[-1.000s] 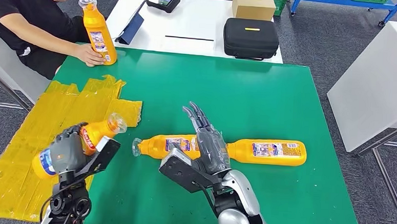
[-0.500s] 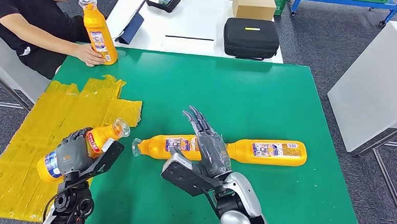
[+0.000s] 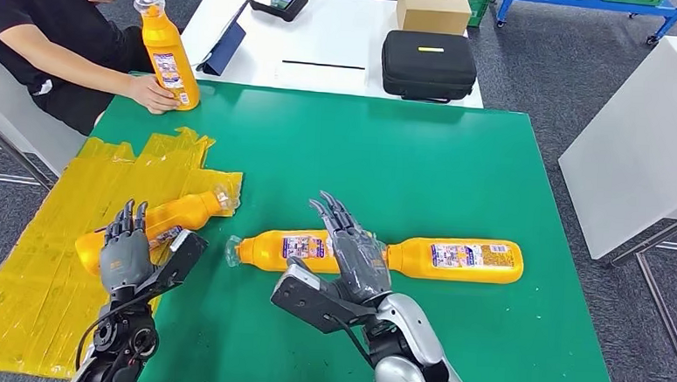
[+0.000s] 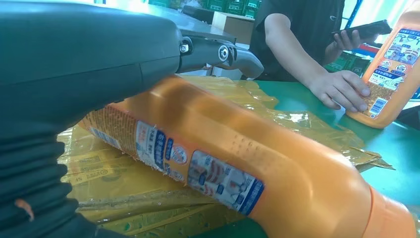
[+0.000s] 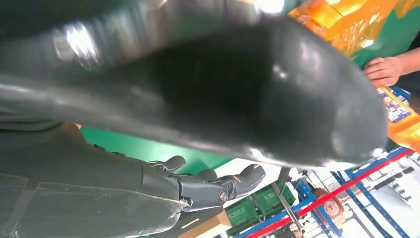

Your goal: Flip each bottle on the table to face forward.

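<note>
Green tabletop [image 3: 459, 154], yellow tape at its left. Left hand [image 3: 124, 252], fingers spread, rests over a lying orange bottle [image 3: 172, 213]; lifting carelessly could roll it. Right hand [image 3: 355, 253], fingers apart, hovers above two end-to-end bottles [image 3: 458, 259] and may nudge them.

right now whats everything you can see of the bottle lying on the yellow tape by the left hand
The bottle is orange plastic, lying on its side on the yellow tape, neck and clear cap pointing toward the green mat. A printed label with blue, red and white panels runs along its body. The left hand hovers at its base end with fingers straight and apart, gripping nothing. No other bottle touches it.
</note>
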{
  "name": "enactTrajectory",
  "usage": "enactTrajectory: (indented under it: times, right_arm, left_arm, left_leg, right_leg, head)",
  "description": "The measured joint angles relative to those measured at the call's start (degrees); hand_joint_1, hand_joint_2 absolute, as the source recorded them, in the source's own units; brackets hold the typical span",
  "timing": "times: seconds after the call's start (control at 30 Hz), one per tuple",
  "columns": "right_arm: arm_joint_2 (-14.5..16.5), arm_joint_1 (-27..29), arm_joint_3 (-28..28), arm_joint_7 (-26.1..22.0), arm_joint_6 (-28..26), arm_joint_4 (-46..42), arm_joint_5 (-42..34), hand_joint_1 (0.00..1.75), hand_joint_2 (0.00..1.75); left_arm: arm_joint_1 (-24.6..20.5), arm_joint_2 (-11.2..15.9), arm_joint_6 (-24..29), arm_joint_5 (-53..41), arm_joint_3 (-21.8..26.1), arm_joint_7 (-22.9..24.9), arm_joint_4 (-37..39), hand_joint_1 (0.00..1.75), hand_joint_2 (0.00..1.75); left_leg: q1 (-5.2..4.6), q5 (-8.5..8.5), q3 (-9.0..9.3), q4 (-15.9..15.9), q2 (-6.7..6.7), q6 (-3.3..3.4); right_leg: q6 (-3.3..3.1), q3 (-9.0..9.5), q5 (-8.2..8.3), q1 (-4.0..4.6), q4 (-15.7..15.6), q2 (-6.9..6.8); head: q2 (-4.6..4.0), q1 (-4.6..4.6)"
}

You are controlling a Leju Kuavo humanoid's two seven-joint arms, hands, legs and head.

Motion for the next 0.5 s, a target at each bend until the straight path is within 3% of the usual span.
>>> enactTrajectory:
  times: [0.07,0.2,0.5]
  right_arm:
    - [-0.04,-0.02,0.11,0.0,0.0,0.23,0.0,0.0,0.0]
    - [-0.05,-0.03,0.24,0.04,0.03,0.55,0.04,0.0,1.75]
    - [-0.55,-1.75,1.65,2.75,3.24,4.02,2.39,0.0,1.75]
  left_arm:
    - [-0.14,0.0,0.0,0.0,0.0,0.0,0.22,0.0,0.0]
    - [-0.28,0.02,0.01,0.04,0.0,0.01,0.52,0.0,0.0]
    - [-2.1,0.04,0.52,2.43,0.11,0.57,1.72,0.0,0.0]
  left_leg:
    - [0.0,0.0,0.0,0.0,0.0,0.0]
    - [0.0,0.0,0.0,0.0,0.0,0.0]
    - [0.0,0.01,0.01,0.0,0.0,0.0]
  right_leg:
    - [0.0,0.0,0.0,0.0,0.0,0.0]
    - [0.0,0.0,0.0,0.01,0.0,0.0]
    - [0.0,0.01,0.01,0.0,0.0,0.0]
  head:
    - [0.0,-0.01]
    - [0.0,-0.01]
    - [0.0,0.0]
